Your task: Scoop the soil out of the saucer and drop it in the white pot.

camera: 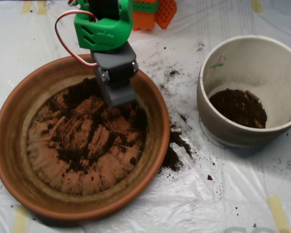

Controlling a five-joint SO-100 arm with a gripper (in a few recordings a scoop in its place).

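The terracotta saucer (19,160) lies at the left, its ridged base thinly covered with dark soil (89,141) in patches and clumps. My grey scoop (118,97) hangs from the green arm over the saucer's upper part, its tip down at the soil near the back rim. Its shells look closed together from above. The white pot (218,121) stands at the right with a layer of soil (237,108) on its bottom.
Spilled soil (177,145) lies on the plastic sheet between saucer and pot, with more grains scattered toward the back. An orange and green block (153,12) sits at the top edge behind the arm. A red-and-white cable (63,43) loops left of the arm.
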